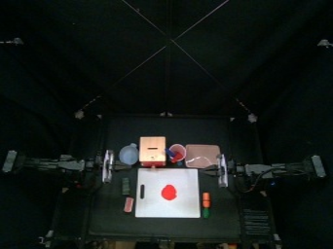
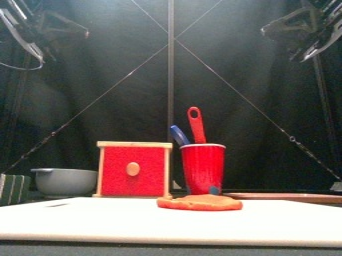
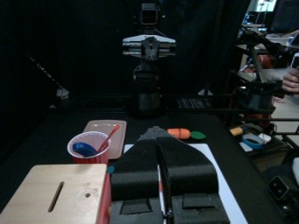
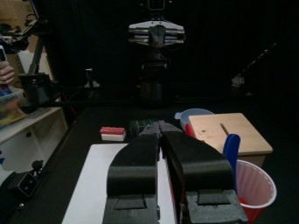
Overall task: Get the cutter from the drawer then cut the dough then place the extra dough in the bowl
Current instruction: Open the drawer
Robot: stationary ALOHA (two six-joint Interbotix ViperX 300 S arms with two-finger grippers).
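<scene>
Top view: white cutting board [image 1: 151, 206] sits mid-tabletop, toward the front edge. Red dough [image 1: 166, 190] lies flat on it as a disc, near the board's centre.

Row behind the board, toward the back edge, left to right:
- blue-grey bowl [image 1: 129, 153]
- wooden box [image 1: 155, 148]
- red cup [image 1: 177, 151]
- pink tray [image 1: 202, 154]

The bowl and the cup are just beside the box, one on each side. In the front view the box's red drawer front [image 2: 134, 168] faces the front edge and looks pushed in. The cup holds a red knife [image 2: 197, 122] and a blue knife [image 2: 178, 135], both sticking up out of it.

Small toys on bare tabletop: dark green piece [image 1: 125, 183] and red piece [image 1: 127, 205] left of the board, orange-and-green piece [image 1: 205, 201] right of it.

Left gripper [image 3: 160, 133] hangs by the left edge and right gripper [image 4: 162, 128] by the right edge, both raised and well apart from the dough. Left fingers [image 3: 138, 166] are pressed together with nothing between them. Right fingers [image 4: 135, 166] are the same.
</scene>
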